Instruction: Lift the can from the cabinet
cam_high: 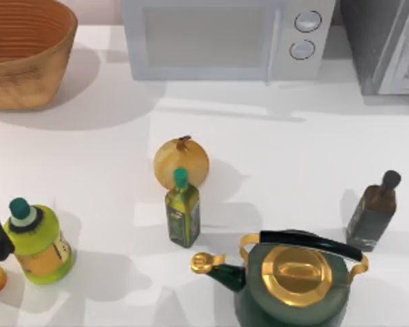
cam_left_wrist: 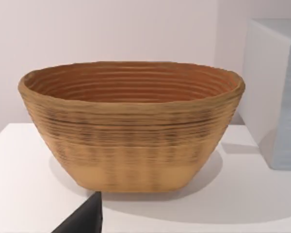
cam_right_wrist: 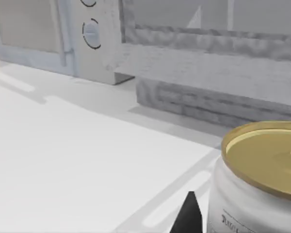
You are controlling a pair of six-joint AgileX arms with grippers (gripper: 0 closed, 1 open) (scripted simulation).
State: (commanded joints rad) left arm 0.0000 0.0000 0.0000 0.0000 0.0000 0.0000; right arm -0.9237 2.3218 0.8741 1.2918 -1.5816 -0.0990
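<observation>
white gold-lidded can [cam_right_wrist: 262, 184] beside right tool's dark finger [cam_right_wrist: 188, 216], tool state unclear; microwave [cam_right_wrist: 53, 34] and grey cabinet [cam_right_wrist: 218, 82] behind

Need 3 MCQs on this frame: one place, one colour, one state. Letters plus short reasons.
1. Where does the onion sit relative to the green-capped oil bottle in the top view?
A. Just behind it, toward the microwave
B. Inside the basket
C. To the right of the kettle

2. What colour is the kettle lid?
A. Red
B. Gold
C. White

3. What state is the microwave door in?
A. Swung wide open
B. Removed
C. Closed

Answers:
1. A, the onion lies between the bottle and the microwave, close to the bottle's cap.
2. B, the lid shines gold on a dark green body.
3. C, the door sits flush with the front beside the two dials.
</observation>
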